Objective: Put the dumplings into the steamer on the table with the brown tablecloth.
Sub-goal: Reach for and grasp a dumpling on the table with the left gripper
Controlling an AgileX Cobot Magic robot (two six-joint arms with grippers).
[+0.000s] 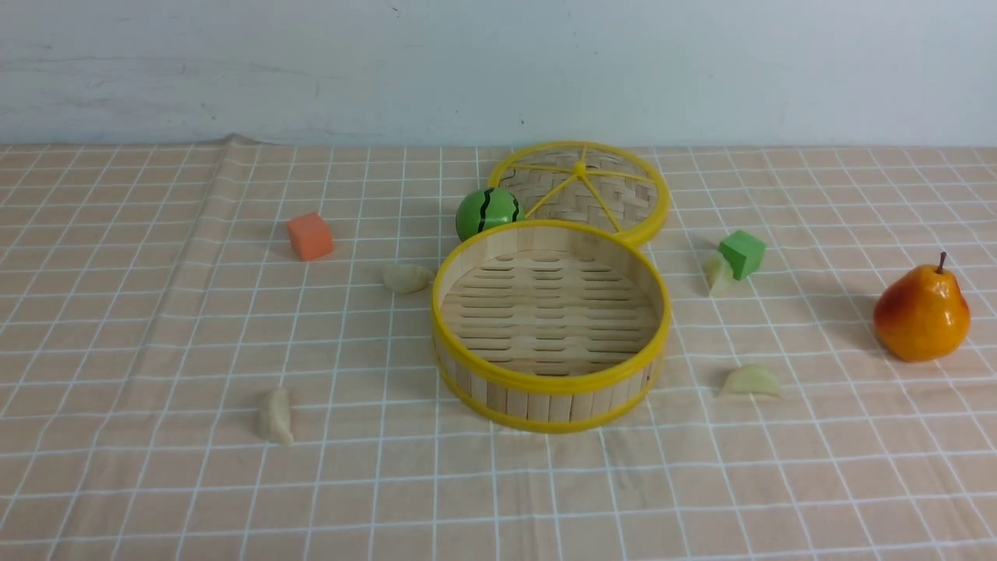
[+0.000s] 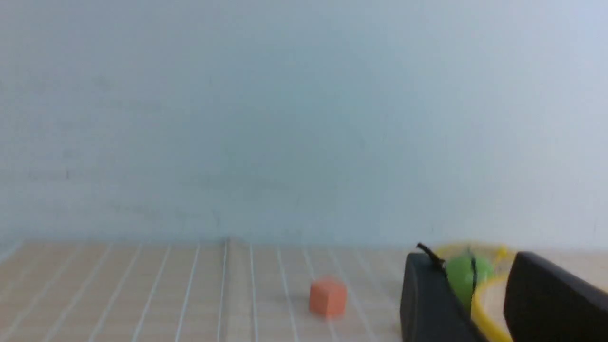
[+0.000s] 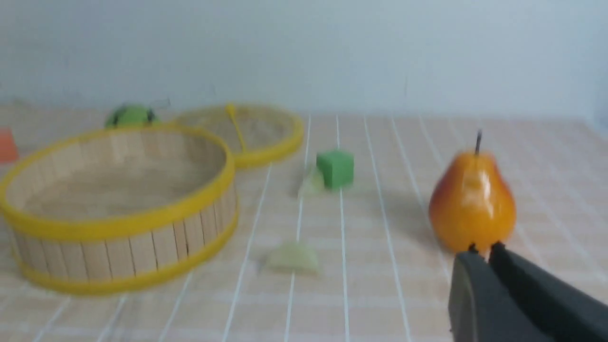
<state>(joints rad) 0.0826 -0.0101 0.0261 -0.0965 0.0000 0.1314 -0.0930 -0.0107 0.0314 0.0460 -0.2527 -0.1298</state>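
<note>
around the steamer (image 1: 551,383), four dumplings (image 1: 406,277)

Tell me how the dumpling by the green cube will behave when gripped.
The dumpling looks small and smooth: probably light, perhaps slippery. Its crescent shape likely won't roll. Pushed, it may nudge the green cube close beside it.

Table (image 1: 156,499) was covered by a creased brown tablecloth (image 1: 117,312). Steamer (image 1: 545,405) stood at centre, lid (image 1: 615,199) and green striped ball (image 1: 487,213) just behind. Orange cube (image 1: 310,236) lay left, pear (image 1: 921,312) right. Four dumplings (image 1: 406,277) (image 1: 276,416) (image 1: 751,381) (image 1: 718,273) were scattered around the steamer, one against the green cube (image 1: 742,253).
</note>
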